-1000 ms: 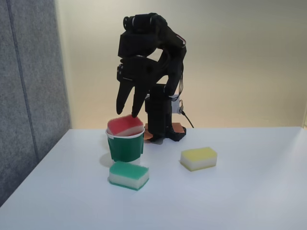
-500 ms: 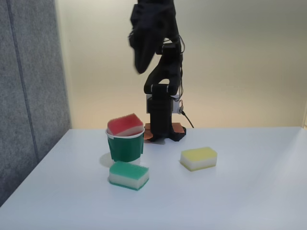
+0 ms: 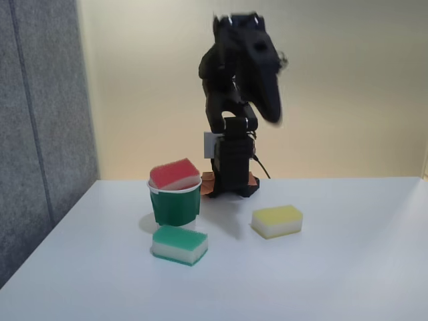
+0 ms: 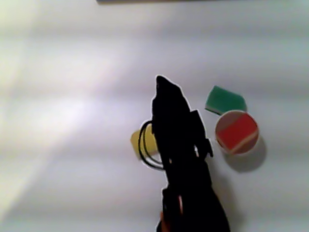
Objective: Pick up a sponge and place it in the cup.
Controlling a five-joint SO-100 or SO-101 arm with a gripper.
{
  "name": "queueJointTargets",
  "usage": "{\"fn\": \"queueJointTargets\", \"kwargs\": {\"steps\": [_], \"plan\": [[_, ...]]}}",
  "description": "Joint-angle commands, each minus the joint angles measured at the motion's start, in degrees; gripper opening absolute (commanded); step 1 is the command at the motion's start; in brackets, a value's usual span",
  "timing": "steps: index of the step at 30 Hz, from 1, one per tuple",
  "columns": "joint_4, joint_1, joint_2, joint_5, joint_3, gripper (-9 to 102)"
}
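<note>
The red-topped sponge (image 3: pixel 175 174) sits tilted in the mouth of the green cup (image 3: pixel 175 206), its upper part sticking out above the white rim. In the other view, from above, the sponge (image 4: pixel 235 131) fills most of the cup (image 4: pixel 223 116). My black gripper (image 3: pixel 273 119) hangs high above the table, to the right of the cup and well apart from it, blurred and pointing down. From above the gripper (image 4: pixel 161 82) shows as one dark pointed shape with no gap, holding nothing.
A green-topped sponge (image 3: pixel 179 245) lies just in front of the cup and a yellow-topped sponge (image 3: pixel 277 221) lies to its right. The arm's base (image 3: pixel 231 177) stands behind the cup. A grey panel (image 3: pixel 40 134) borders the table's left side.
The gripper has lifted away from the sponge in the cup, swung up and then over to the right. The sponge stays in the cup.
</note>
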Motion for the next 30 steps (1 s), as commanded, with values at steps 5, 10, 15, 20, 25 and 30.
{"fn": "queueJointTargets", "kwargs": {"steps": [5,10,15,20,25,30], "plan": [[-1.49,5.27,11.25,0.97,12.48,0],[1.93,11.25,19.60,-2.72,20.83,0],[6.94,13.62,26.63,-4.83,26.54,0],[9.58,15.21,32.17,-6.33,32.08,0],[10.90,15.29,33.05,-5.80,35.95,0],[11.43,15.91,33.05,-6.15,38.94,0]]}}
